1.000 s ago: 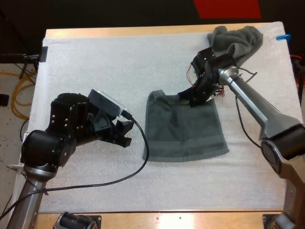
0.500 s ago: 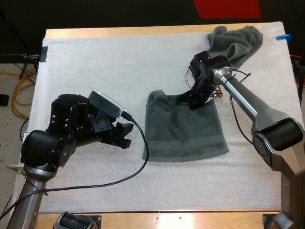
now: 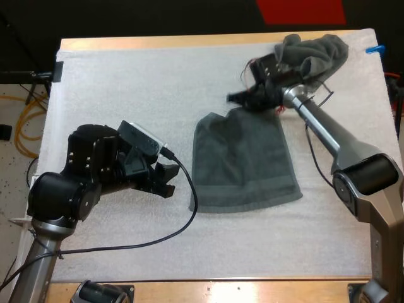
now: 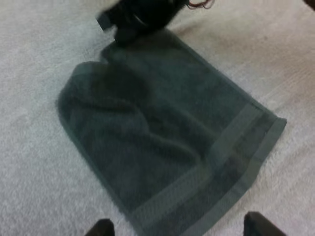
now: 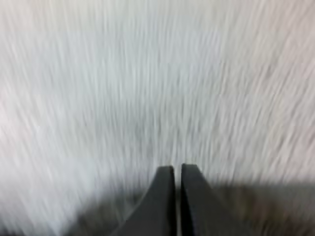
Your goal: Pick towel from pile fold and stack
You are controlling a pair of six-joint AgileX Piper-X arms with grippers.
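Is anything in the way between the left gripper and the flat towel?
Nothing but a cable that I can see. Only bare mat and a black cable lie between the left gripper and the side of the flat towel. The gripper's fingers are open.

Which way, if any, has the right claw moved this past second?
Yes: the right gripper moved off the flat towel toward the mat's far side.

Overhead and left wrist share towel; right apparently hugs mat.
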